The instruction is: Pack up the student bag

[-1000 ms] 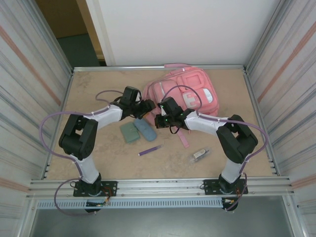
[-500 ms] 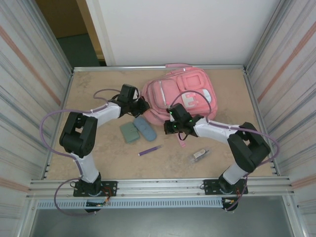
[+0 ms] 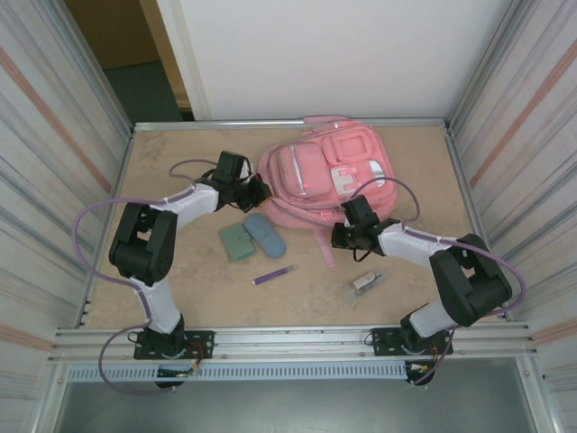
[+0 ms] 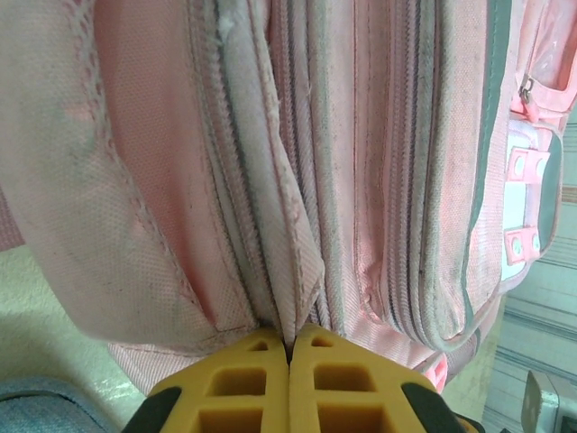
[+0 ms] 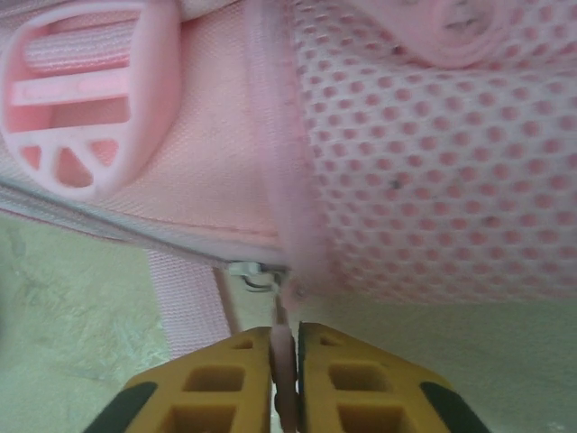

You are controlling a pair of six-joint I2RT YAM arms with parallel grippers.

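Student bag (image 3: pixel 311 171) lay flat at the far centre of the table (image 3: pixel 424 153), front pockets up. The left gripper (image 4: pixel 288 341) was at the bag's left side, its yellow fingers pressed fully together on a thin fold of pink fabric beside a zipper seam. The right gripper (image 5: pixel 285 336) was at the bag's near edge, below a mesh panel and a pink buckle (image 5: pixel 68 99). Its jaws stood a sliver apart, with a thin pink strip of the bag caught between them. A green case (image 3: pixel 237 242) and a blue-grey pouch (image 3: pixel 266 234) lay side by side near the bag, and a purple pen (image 3: pixel 273 274) lay closer to the arm bases.
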